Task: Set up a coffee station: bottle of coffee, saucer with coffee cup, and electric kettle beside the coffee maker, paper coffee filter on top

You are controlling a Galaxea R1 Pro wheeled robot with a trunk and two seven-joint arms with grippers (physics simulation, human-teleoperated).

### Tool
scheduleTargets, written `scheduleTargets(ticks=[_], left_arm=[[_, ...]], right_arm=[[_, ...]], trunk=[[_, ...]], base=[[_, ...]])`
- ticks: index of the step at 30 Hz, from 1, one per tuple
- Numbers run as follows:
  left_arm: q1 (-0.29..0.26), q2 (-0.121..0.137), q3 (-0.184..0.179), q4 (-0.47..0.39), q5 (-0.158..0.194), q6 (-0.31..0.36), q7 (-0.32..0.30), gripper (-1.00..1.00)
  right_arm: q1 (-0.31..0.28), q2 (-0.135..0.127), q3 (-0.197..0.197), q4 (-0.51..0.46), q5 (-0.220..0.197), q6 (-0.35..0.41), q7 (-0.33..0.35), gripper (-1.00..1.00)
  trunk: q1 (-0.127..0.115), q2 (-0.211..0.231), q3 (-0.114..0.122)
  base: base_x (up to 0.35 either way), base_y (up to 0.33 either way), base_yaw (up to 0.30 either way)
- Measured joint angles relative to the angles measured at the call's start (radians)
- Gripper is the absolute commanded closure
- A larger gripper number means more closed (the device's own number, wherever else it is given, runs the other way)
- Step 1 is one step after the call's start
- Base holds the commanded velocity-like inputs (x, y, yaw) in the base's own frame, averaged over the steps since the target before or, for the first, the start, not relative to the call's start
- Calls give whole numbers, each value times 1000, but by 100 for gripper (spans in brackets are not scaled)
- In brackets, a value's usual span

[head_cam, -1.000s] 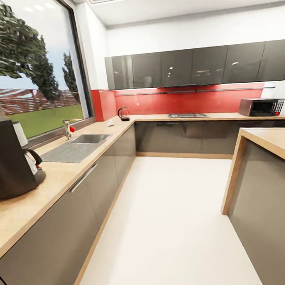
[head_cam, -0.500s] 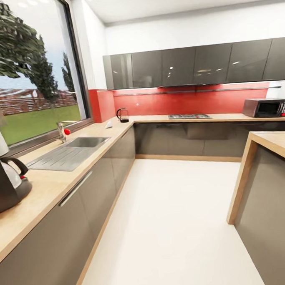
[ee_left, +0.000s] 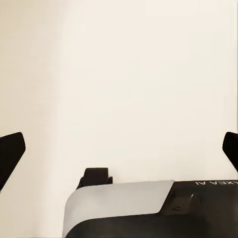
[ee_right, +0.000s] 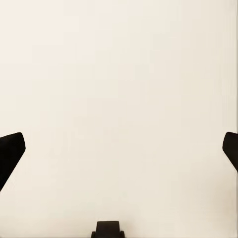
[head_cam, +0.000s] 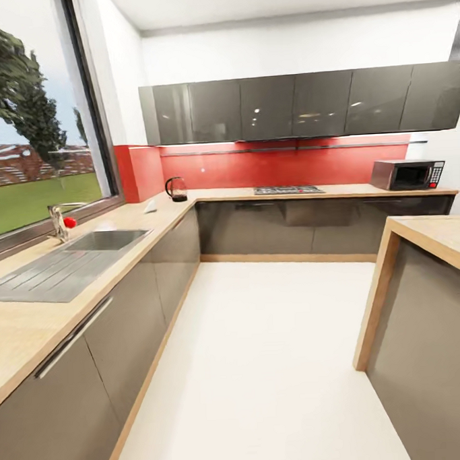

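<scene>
So, nearest to the camera, both grippers are seen pointed down at plain cream floor. The left gripper (ee_left: 119, 148) is spread wide, with its 2 dark fingertips (ee_left: 11, 148) sitting at opposite edges of the left wrist view and nothing held between them; part of the robot's grey and black body (ee_left: 148, 210) is caught below it. The right gripper (ee_right: 119, 148) is spread just as wide over the same bare floor, also gripping nothing.

From the head view, the kitchen countertop (head_cam: 20, 335) is run along the left wall, its tan front edge slanting away toward the far corner above grey cabinet fronts (head_cam: 126, 316) with long silver handles. A steel sink (head_cam: 76, 255) with a drainer is set into it, with a tap (head_cam: 57, 222) behind by the window (head_cam: 29, 126). On the right, an island counter (head_cam: 422, 294) is pushed into the room, its wooden corner post coming down to the floor. Between those 2 edges a wide lane of pale floor (head_cam: 264, 363) is left open all the way to the back cabinets.

Farther off, the electric kettle (head_cam: 176, 189) is parked on the counter right at the corner, against the red backsplash (head_cam: 287, 166). A small white thing is lying just beside it, too small to be identified. A hob (head_cam: 288, 189) and a microwave (head_cam: 408, 175) are placed along the back run, under dark wall cabinets (head_cam: 297, 105).
</scene>
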Motion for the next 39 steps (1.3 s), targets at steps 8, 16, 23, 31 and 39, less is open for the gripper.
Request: scheduleTargets(ticks=[8, 16, 23, 31, 39], left_arm=[[0, 0, 1, 0, 0, 0, 0, -100], [0, 0, 1, 0, 0, 0, 0, -100], [0, 0, 1, 0, 0, 0, 0, -100], [0, 0, 1, 0, 0, 0, 0, -100], [0, 0, 1, 0, 0, 0, 0, -100]], right_arm=[[0, 0, 0, -1, 0, -1, 0, -100], [0, -1, 0, -1, 1, -1, 0, -100], [0, -1, 1, -1, 1, -1, 0, -100], [0, -1, 1, -1, 1, -2, 0, -100], [0, -1, 1, 0, 1, -2, 0, -100]], trunk=[[0, 0, 0], [0, 0, 0], [0, 0, 0], [0, 0, 0], [0, 0, 0]], base=[[322, -44, -21], [322, -3, -1], [322, 0, 0], [322, 0, 0], [322, -2, 0]])
